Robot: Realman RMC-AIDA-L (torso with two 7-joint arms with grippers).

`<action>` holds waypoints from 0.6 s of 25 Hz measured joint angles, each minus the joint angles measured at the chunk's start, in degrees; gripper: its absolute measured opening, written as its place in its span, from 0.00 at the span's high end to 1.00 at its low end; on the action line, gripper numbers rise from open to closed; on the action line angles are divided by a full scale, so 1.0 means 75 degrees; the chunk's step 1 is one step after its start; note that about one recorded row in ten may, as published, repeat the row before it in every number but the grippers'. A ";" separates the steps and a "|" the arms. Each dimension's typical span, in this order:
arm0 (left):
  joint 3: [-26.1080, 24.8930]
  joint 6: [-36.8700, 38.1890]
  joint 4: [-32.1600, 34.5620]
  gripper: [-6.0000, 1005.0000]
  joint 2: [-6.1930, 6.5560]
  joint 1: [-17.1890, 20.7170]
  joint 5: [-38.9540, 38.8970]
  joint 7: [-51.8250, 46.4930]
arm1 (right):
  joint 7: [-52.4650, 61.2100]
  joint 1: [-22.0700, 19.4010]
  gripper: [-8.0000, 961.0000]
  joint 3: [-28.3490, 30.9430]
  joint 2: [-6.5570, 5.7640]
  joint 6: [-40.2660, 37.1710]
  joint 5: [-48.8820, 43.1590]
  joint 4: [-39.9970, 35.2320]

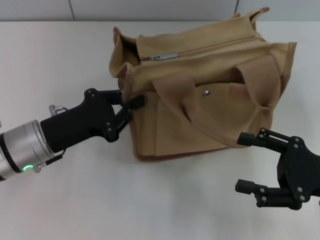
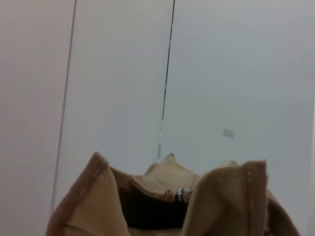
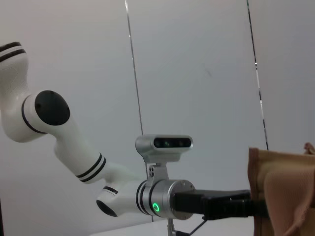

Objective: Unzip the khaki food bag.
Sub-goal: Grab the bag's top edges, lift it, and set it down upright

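The khaki food bag (image 1: 200, 95) stands on the white table, its front pocket with a metal snap (image 1: 206, 92) facing me and one handle drooping over the front. The silver zipper pull (image 1: 162, 57) lies on the top zipper near the bag's left end. My left gripper (image 1: 127, 111) is at the bag's left end, pinching the fabric edge there. The left wrist view shows that end of the bag (image 2: 167, 201) and the pull (image 2: 179, 195). My right gripper (image 1: 242, 162) is open and empty, in front of the bag's right corner.
The white table (image 1: 75, 200) spreads around the bag and a pale wall stands behind it. The right wrist view shows my left arm (image 3: 162, 201) reaching to the bag's edge (image 3: 283, 196).
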 joint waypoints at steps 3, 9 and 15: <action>-0.0178 -0.0010 0.0001 0.92 0.0008 0.0030 -0.0209 0.0154 | 0.0000 -0.0003 0.12 0.0000 0.0002 0.0116 0.0041 0.0060; -0.1081 0.0415 0.0055 0.92 0.0094 0.0238 -0.1633 0.0234 | 0.0000 0.0017 0.12 0.0373 0.0005 0.0265 0.0085 0.0236; -0.0642 0.1432 -0.0253 0.92 -0.0001 0.0123 -0.1697 0.0988 | -0.0076 0.0020 0.12 0.1406 0.0015 0.0389 0.0091 0.0610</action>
